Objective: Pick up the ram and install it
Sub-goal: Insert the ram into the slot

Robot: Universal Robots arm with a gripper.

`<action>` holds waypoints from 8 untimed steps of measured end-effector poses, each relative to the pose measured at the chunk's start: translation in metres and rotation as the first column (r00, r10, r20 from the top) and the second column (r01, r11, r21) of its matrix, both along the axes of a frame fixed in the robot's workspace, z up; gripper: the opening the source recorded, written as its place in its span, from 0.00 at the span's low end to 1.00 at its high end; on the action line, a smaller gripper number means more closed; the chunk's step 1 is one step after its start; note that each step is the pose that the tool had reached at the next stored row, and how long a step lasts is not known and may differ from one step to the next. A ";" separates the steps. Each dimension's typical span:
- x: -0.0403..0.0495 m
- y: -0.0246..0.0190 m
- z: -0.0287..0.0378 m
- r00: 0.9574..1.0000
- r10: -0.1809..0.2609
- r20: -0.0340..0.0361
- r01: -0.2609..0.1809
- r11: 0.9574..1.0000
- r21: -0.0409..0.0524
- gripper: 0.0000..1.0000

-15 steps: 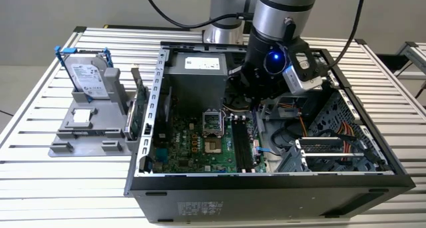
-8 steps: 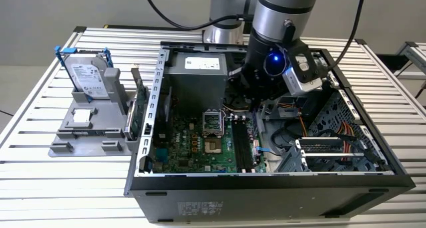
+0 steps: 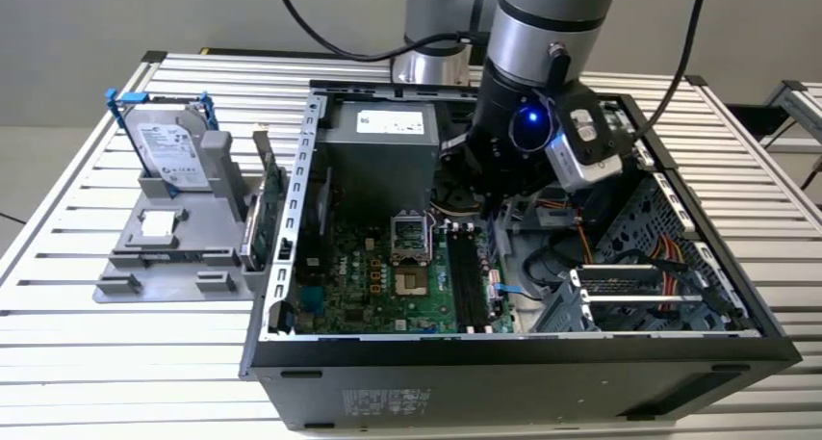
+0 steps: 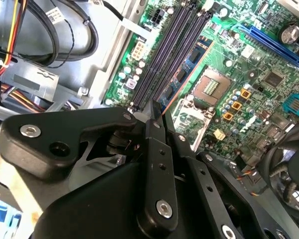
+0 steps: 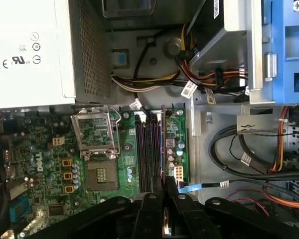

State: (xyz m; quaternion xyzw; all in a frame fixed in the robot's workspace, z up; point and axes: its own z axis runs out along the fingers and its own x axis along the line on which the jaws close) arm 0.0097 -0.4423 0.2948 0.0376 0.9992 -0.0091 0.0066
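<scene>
Gripper: I see the gripper (image 5: 164,201) down inside the open computer case (image 3: 514,349), its black fingers (image 4: 157,149) pinched together on the ram.
Ram: in both wrist views, the ram (image 4: 182,82) stands on edge, a thin dark blue stick held at 1 end, over the memory slots.
Memory slots: the dark slots (image 5: 147,149) run side by side on the green motherboard (image 5: 50,164), beside the CPU socket (image 5: 99,174); I cannot tell whether the ram is seated.
Power supply: the grey box (image 3: 372,166) sits at the case's far side.
Parts stand: on the slatted table (image 3: 77,334), outside the case wall, a grey stand (image 3: 167,257) holds a silver hard drive (image 3: 173,146).
</scene>
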 end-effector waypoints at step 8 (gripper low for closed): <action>0.0004 -0.0004 -0.0047 1.000 0.000 0.000 0.000 1.000 0.000 0.00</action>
